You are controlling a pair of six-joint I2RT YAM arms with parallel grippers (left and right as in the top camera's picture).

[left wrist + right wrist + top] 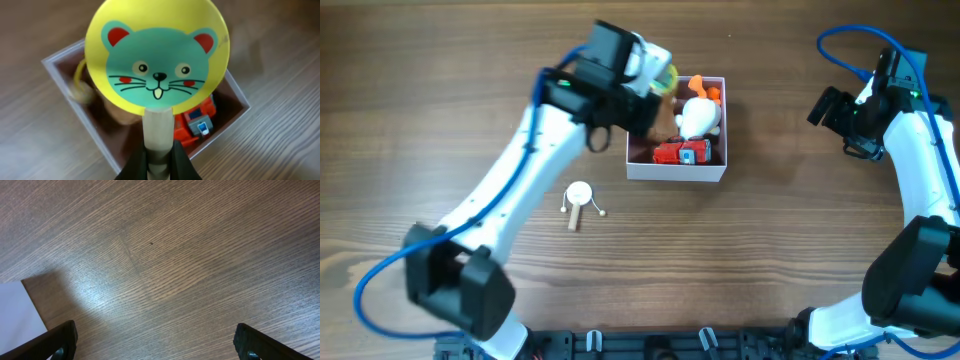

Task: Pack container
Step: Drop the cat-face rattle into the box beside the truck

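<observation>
- Brown wood-grain table [790,250] runs under everything, matte, with little on it to stop a light thing sliding.
- Toward the back centre of it sits the container [676,172], with thin white walls. I judge it light and fairly stiff, and easily shoved. If I must steady it, I'd pinch one wall at the rim.
- Inside lie a red truck [681,152] and a white toy [697,118]; what room is left looks to be on the left side.
- Over that left side, my left gripper [159,155] is pinched on the handle of a yellow face paddle [157,60]. I'd guess it is rigid, light and smooth, so it could swivel in the grip.
- Left of the container, well apart, lies a small rattle drum [579,195].
- Far right, my right gripper [157,342] hangs spread over bare wood, holding nothing.
</observation>
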